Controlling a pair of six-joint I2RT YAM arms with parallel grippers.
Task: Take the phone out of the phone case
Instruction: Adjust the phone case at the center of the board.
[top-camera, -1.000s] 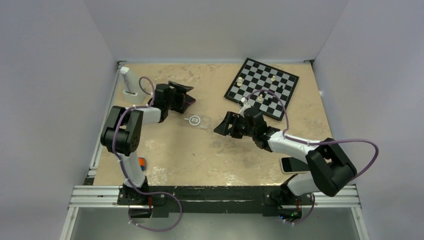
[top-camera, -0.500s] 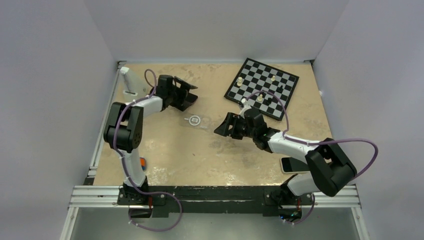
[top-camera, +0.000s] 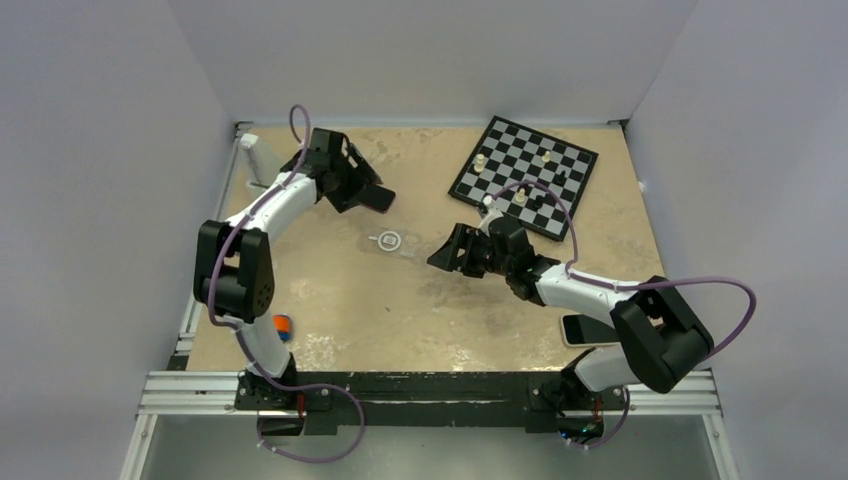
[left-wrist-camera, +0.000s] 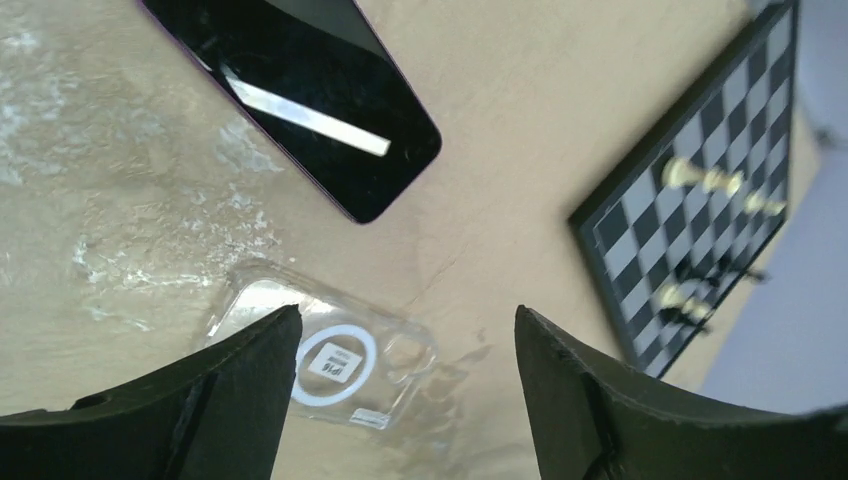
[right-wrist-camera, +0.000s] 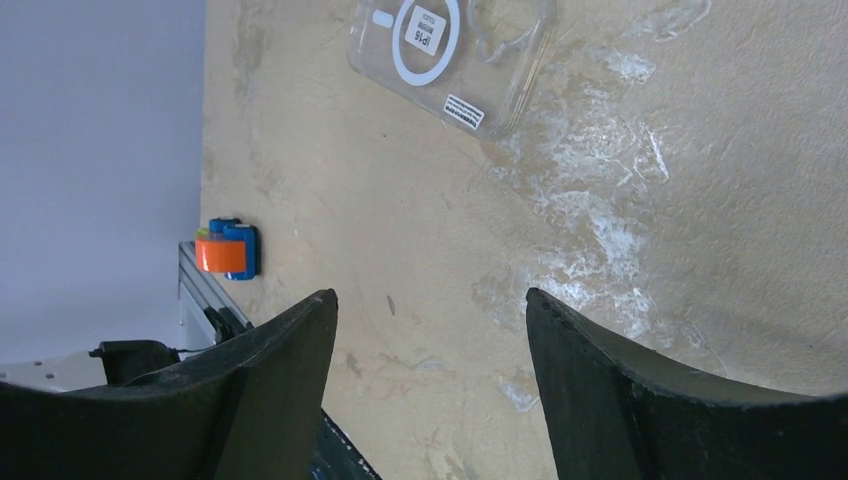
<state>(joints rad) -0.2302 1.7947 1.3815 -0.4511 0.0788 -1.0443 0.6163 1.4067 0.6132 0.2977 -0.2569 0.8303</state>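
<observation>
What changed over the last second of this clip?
The left arm swung its elbow out to the left and drew the open left gripper back toward the far left corner. The phone lies on the table outside the case. Nothing was grasped. The right gripper, the empty case and the chessboard stayed put.

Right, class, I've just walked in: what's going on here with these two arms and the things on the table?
The phone lies bare on the table, screen up, already out of the phone case, which lies empty beside it, not touching it. The left gripper hovers above both with open fingers, holding nothing. The right gripper hangs near the case, also open and empty. A chessboard with pieces sits at the far right.
</observation>
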